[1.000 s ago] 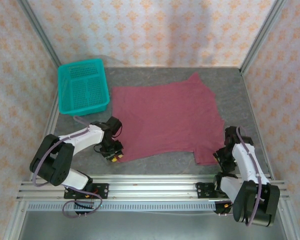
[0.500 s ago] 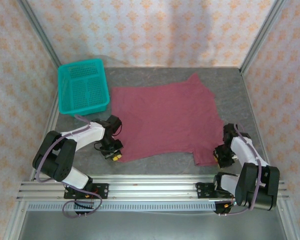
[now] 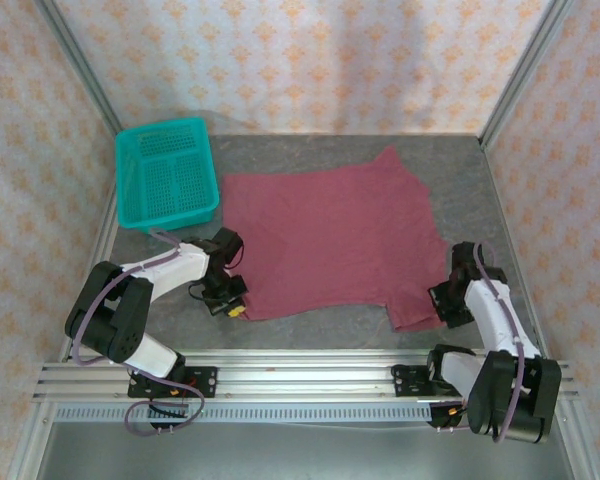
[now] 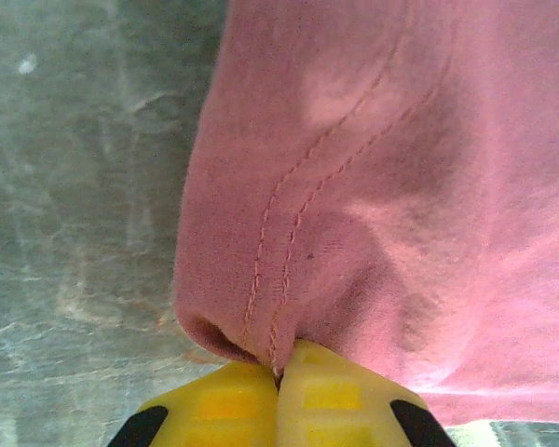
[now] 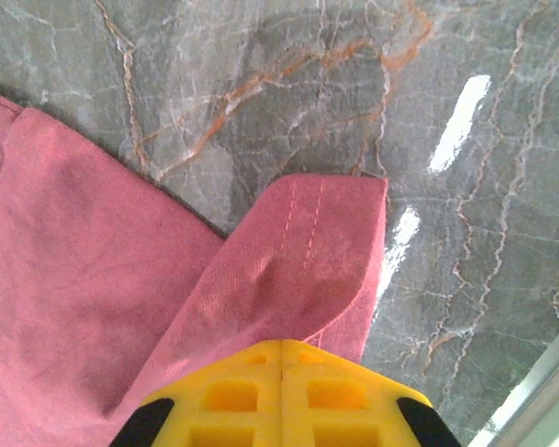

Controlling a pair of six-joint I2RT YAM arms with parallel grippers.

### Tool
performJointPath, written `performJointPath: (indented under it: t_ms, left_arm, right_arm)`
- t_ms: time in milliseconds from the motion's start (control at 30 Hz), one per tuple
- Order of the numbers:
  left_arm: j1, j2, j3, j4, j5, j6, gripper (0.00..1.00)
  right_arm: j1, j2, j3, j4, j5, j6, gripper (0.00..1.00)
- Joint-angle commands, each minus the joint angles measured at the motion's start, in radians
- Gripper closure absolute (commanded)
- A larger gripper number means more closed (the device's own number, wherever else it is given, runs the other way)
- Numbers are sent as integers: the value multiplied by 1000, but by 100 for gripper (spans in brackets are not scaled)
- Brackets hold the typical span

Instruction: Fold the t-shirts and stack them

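Note:
The maroon t-shirt (image 3: 330, 235) lies spread flat across the middle of the grey table, plain side up, no lettering showing. My left gripper (image 3: 236, 310) is shut on the shirt's near left hem corner; in the left wrist view the stitched hem (image 4: 270, 261) bunches up into the closed yellow fingertips (image 4: 224, 405). My right gripper (image 3: 446, 303) is shut on the near right corner, where a folded flap of hem (image 5: 307, 251) runs under the yellow fingertips (image 5: 335, 396).
A teal mesh basket (image 3: 166, 172) stands at the back left, just beside the shirt's left edge. Patterned walls enclose the table (image 3: 450, 165) on three sides. The aluminium rail (image 3: 300, 375) runs along the near edge behind both grippers.
The left gripper has closed on the shirt's corner. The right gripper moved slightly back at the shirt's near right corner and closed there.

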Motion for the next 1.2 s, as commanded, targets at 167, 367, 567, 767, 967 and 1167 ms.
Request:
performJointPath:
  t_ms: [167, 367, 567, 767, 967, 1167]
  left_arm:
    - [8, -60, 61, 108, -98, 43, 100]
    - [10, -164, 48, 55, -132, 31, 100]
    - [11, -181, 37, 53, -133, 30, 100]
    - [11, -200, -6, 65, -149, 18, 100]
    - [12, -204, -22, 60, -172, 16, 100]
    - [13, -210, -27, 65, -178, 25, 100]
  right_arm:
    - [-1, -61, 133, -143, -17, -28, 100]
    - [-2, -81, 190, -167, -42, -29, 100]
    - [-2, -75, 176, -174, -53, -51, 100]
    - [-2, -75, 64, -189, -54, -57, 100]
    - [-2, -37, -15, -153, -35, -68, 90]
    - [-2, -72, 108, -263, 97, -98, 49]
